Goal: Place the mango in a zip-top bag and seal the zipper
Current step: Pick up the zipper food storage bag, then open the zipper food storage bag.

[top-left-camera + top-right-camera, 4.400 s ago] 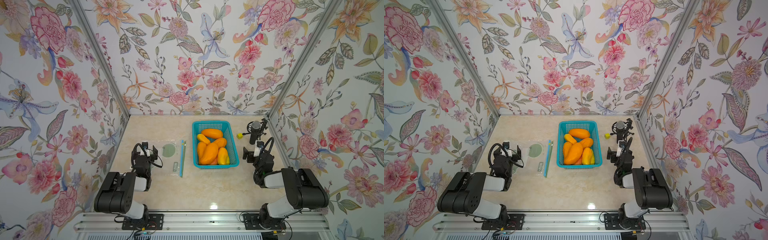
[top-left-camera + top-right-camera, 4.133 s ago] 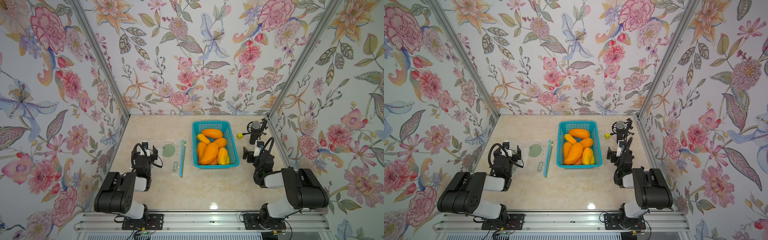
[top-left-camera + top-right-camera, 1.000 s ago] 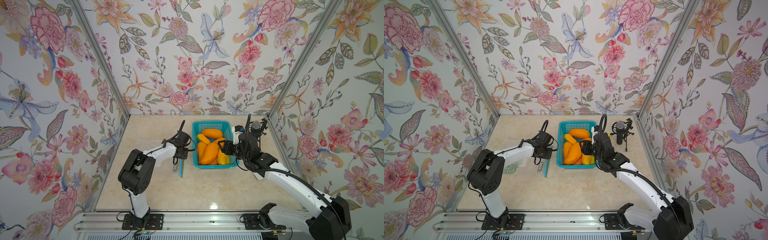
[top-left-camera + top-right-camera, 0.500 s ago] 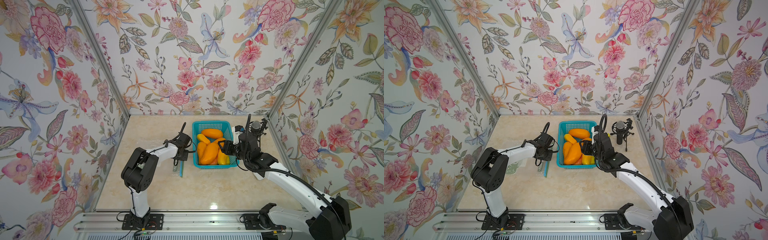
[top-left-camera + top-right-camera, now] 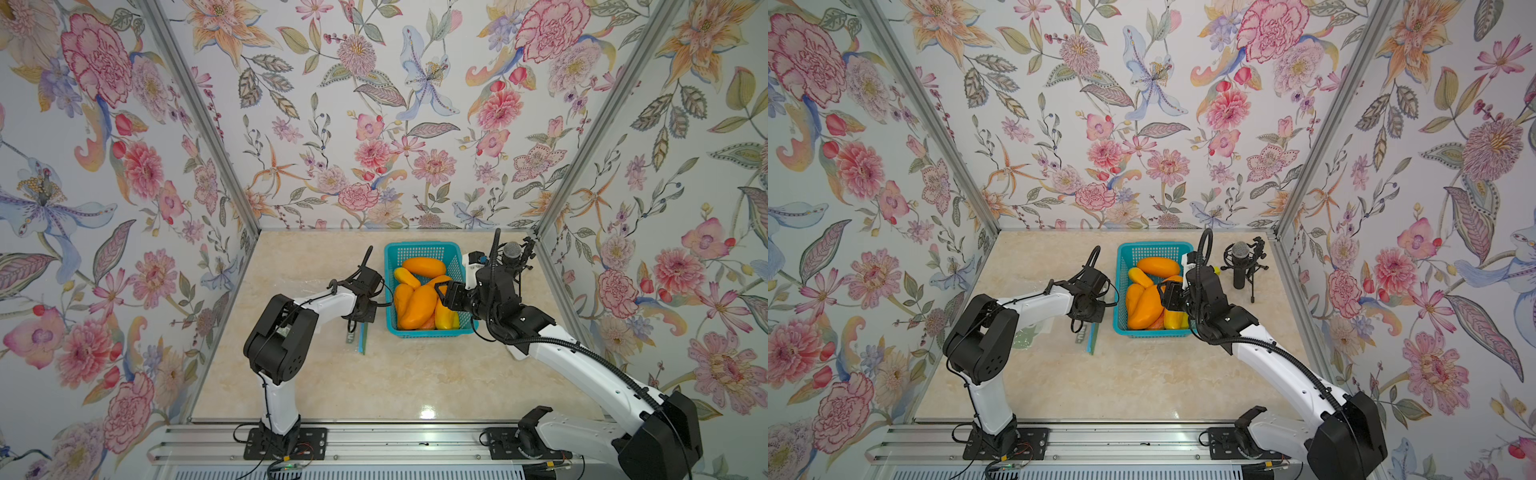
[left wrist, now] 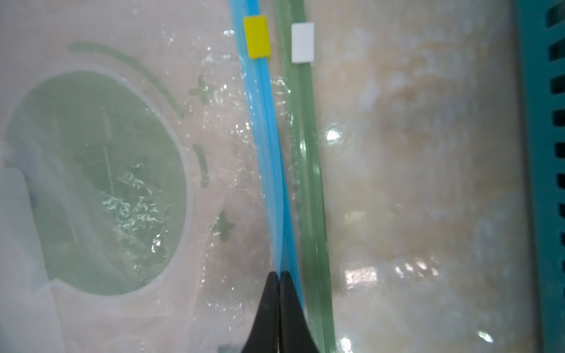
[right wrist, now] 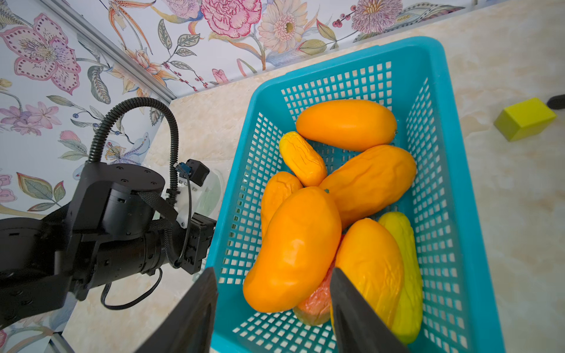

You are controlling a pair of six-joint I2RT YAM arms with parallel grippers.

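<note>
1. Left gripper (image 6: pixel 278 276) is pinching the bag's (image 6: pixel 101 183) blue zipper strip (image 6: pixel 266 137), fingers closed tight.
2. Right gripper (image 7: pixel 273 270) is hovering over the basket (image 7: pixel 440 189), fingers spread apart.
3. The mango (image 7: pixel 293 247) is lying in the basket atop other mangoes (image 7: pixel 345 125), beneath that gripper, near the bag.

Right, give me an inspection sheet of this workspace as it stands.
Surface: beige marble table, glossy.
Job's things: mangoes piled in teal basket; clear zip-top bag with blue zipper strip lying flat, green zipper strip beside it.
Clutter: yellow-green block, microphone on stand, right of basket.
Grippers: left gripper shut at blue zipper strip; right gripper open above mangoes.
Cables: black hose loop over each wrist.
Surroundings: floral walls, metal rail in front.
</note>
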